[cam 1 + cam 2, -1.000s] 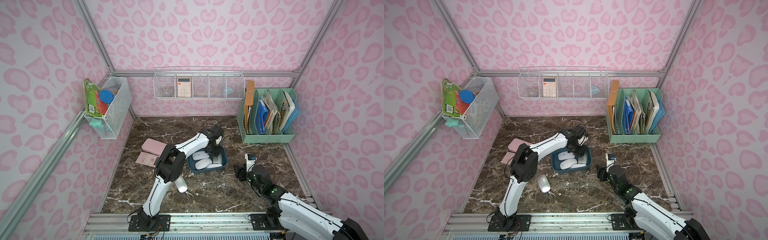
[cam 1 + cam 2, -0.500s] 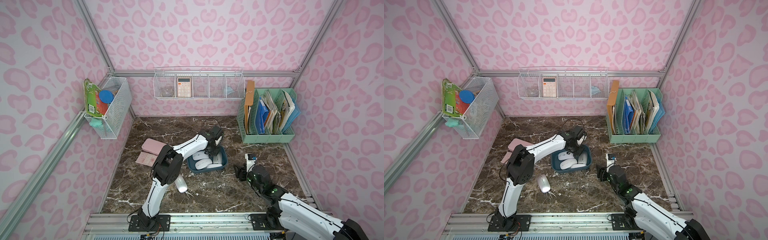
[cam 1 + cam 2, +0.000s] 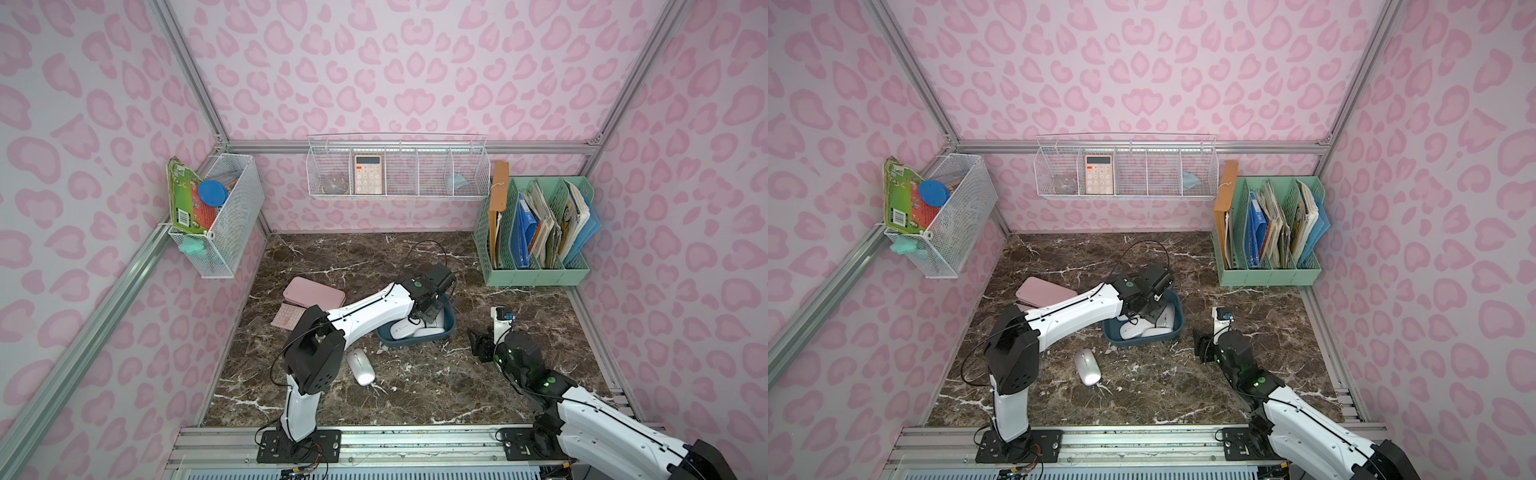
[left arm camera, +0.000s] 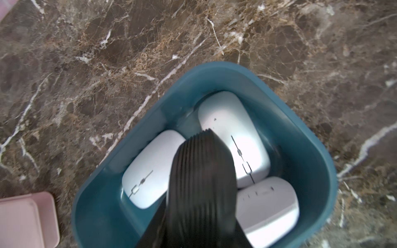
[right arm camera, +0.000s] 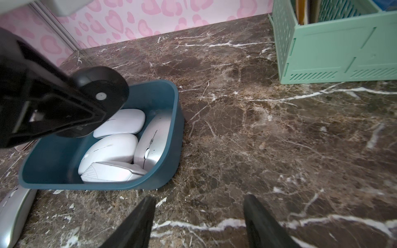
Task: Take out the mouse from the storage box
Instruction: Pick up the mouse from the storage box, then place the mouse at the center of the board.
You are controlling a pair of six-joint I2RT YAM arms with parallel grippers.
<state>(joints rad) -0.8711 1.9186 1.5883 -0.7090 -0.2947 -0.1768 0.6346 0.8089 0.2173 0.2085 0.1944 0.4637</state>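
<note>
Left gripper (image 4: 204, 146) partly closed, raised over the box (image 4: 300, 133) of white mice (image 4: 234, 137); whether it pinches one is unclear. Right gripper (image 3: 478, 345), at the box's 3 o'clock in both top views, parted and empty. Mice look light, rigid, slick: take the flanks.

Both top views: mounted high at the front, tilted down toward the back wall (image 3: 415, 62), whole tabletop (image 3: 415, 395) shared. Left wrist view: close, looking down into storage box (image 4: 96, 204). Right wrist view: low, oblique, same storage box (image 5: 107, 185).
</note>
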